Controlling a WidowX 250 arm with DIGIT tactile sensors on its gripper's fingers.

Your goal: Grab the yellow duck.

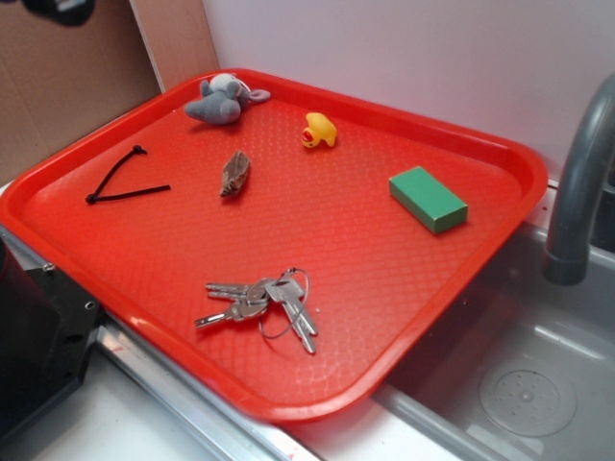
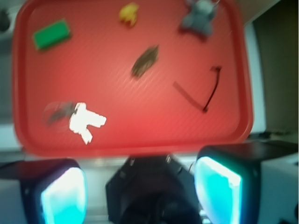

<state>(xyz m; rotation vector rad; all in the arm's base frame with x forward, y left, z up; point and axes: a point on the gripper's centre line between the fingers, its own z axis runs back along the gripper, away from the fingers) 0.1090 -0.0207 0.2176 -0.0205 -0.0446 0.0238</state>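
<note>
Gripper (image 2: 140, 191): black body, blurred in wrist view. Two fingers (image 2: 63, 196) in black frames. Inner pads glow cyan-white.

Red plastic tray (image 1: 500, 154) with fine diamond texture, semi-glossy; yellow duck (image 1: 319, 131) glossy rubbery plastic; green block (image 1: 428, 199) matt, hard-looking. Keys (image 1: 259, 303) shiny metal, grey toy (image 1: 221, 100) soft plush cloth, black cord (image 1: 120, 182) matt. Faucet (image 1: 577, 182) smooth grey, sink (image 1: 538, 375) smooth grey plastic.
</note>
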